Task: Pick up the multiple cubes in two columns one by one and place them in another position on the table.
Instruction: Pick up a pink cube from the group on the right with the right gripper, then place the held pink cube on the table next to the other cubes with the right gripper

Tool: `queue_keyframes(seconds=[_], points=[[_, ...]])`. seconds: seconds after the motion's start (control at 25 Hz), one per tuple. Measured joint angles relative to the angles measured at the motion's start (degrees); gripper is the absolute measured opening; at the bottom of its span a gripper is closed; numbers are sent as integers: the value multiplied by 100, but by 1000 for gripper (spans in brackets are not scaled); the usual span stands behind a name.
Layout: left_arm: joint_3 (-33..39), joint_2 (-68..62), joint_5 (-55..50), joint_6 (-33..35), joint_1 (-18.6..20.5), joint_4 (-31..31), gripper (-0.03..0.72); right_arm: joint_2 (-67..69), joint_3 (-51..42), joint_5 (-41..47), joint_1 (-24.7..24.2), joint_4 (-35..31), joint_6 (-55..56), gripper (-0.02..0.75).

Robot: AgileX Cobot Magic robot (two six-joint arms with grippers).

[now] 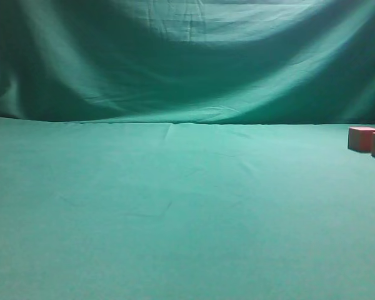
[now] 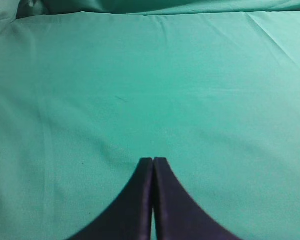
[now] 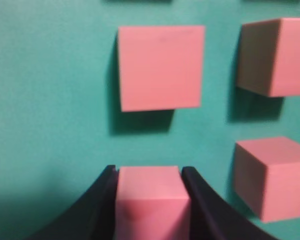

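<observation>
Between your right gripper (image 3: 149, 200) jaws sits one cube (image 3: 150, 197), both fingers against its sides, on the table (image 3: 50, 125). Three more cubes (image 3: 161, 67) stand near. Your left gripper (image 2: 153, 162) is clenched over bare cloth.

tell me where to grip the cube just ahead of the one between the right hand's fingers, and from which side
Probably best from straight above, pinching the cube on its left and right side faces. Its flat square top faces the right wrist camera, so those sides are vertical and parallel. The left side is open cloth; on the right a gap separates it from the neighbouring cube, leaving room for a finger. The right hand brackets its own cube the same way.
</observation>
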State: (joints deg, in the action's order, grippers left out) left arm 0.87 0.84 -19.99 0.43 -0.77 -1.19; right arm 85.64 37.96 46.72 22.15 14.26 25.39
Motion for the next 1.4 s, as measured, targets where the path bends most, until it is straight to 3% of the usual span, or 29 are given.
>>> queue_keyframes(seconds=[0.28,0.64,0.84,1.0,1.2,1.4], points=[[0,0,0,0,0,0,0,-511,965,806,0,-633,-898,283],[0,0,0,0,0,0,0,-646,2195,982,0,-1816,-2508,283],[0,0,0,0,0,0,0,-312,3048,1233,69,-1877,-3015,283],[0,0,0,0,0,0,0,125,3628,1387,411,-1877,-3612,283],[0,0,0,0,0,0,0,710,3854,1304,872,-1674,-4043,283],[0,0,0,0,0,0,0,1328,3883,856,975,-1525,-4114,283]])
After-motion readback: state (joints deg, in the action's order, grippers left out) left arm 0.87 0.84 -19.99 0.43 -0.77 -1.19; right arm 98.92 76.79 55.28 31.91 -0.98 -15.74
